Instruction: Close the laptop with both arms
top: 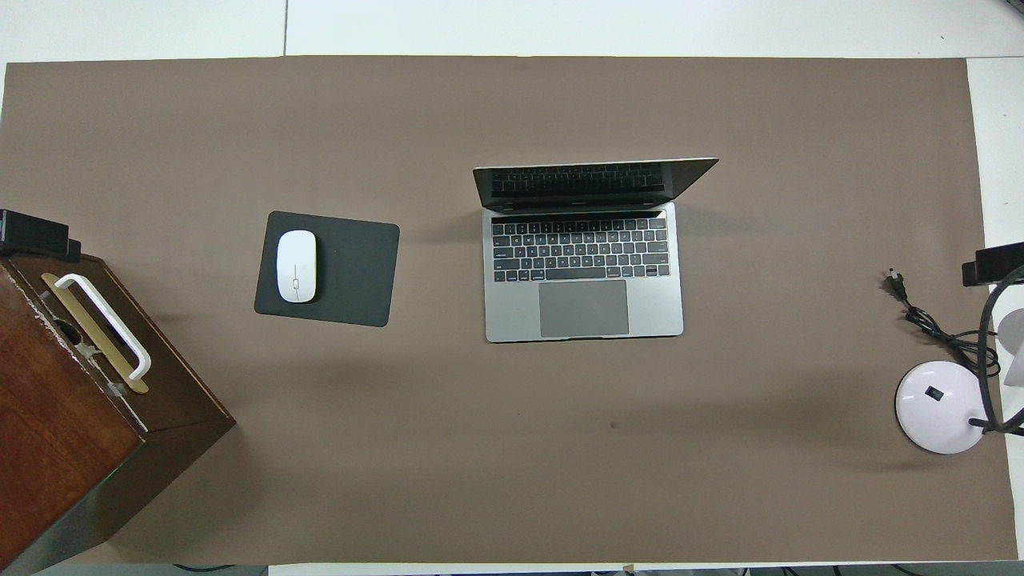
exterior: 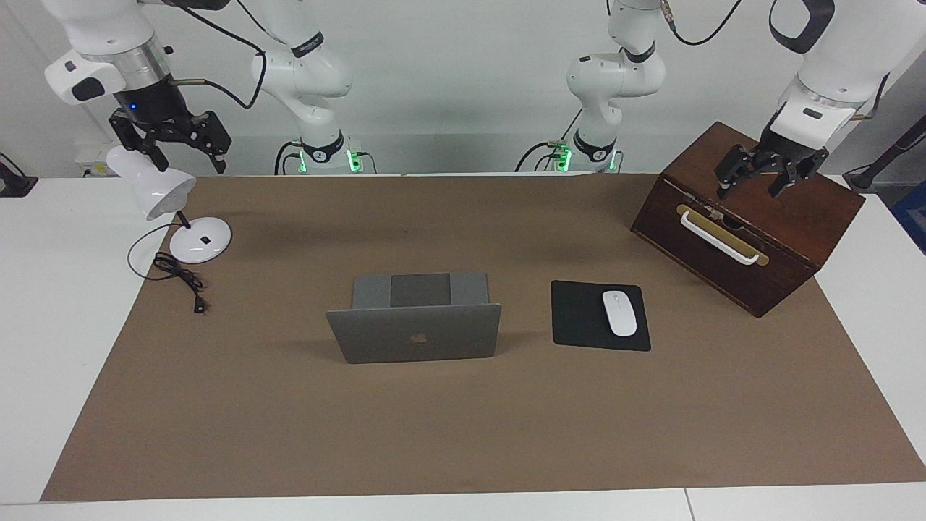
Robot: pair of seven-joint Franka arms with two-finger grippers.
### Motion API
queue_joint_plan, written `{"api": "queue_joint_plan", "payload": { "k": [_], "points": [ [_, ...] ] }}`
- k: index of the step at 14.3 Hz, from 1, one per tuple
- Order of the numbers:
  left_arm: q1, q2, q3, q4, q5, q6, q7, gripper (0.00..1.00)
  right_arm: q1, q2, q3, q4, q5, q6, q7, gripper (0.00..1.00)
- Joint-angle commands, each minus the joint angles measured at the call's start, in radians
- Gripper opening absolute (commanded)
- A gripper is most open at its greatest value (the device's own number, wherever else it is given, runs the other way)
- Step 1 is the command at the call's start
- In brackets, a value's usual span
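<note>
Laptop (exterior: 414,322) stands open mid-table, lid upright, hinge line running end to end between the arms. Left gripper (exterior: 761,182), fingers apart, hangs over the wooden box (exterior: 752,231); right gripper (exterior: 177,145), fingers apart, over the lamp (exterior: 163,189). The right sits nearer to the laptop than the left.

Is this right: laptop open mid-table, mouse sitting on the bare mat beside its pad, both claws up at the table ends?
Not quite. The overhead view shows the white mouse on the black mouse pad, not on the bare mat. The rest holds: laptop open, left claw and right claw raised at the ends.
</note>
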Motion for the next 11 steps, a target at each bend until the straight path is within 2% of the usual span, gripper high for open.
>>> {"api": "queue_joint_plan", "payload": {
  "k": [1, 3, 5, 7, 11],
  "points": [
    [0.004, -0.033, -0.004, -0.044, 0.016, 0.041, -0.006, 0.66, -0.021, -0.016, 0.009, -0.007, 0.012, -0.004, -0.031, 1.0],
    [0.003, -0.033, -0.004, -0.056, 0.016, 0.09, -0.007, 0.32, -0.021, -0.016, 0.009, -0.009, 0.012, -0.004, -0.031, 1.0],
    [-0.003, -0.033, -0.004, -0.064, 0.016, 0.118, -0.015, 0.08, -0.021, -0.016, 0.009, -0.009, 0.012, -0.004, -0.031, 1.0],
    [0.001, -0.034, -0.007, -0.064, 0.016, 0.119, -0.056, 0.0, -0.021, -0.016, 0.009, -0.009, 0.012, -0.002, -0.031, 1.0],
    [0.004, -0.036, -0.001, -0.063, 0.007, 0.113, -0.054, 0.0, -0.021, -0.016, 0.009, -0.009, 0.012, -0.002, -0.031, 1.0]
  ]
}}
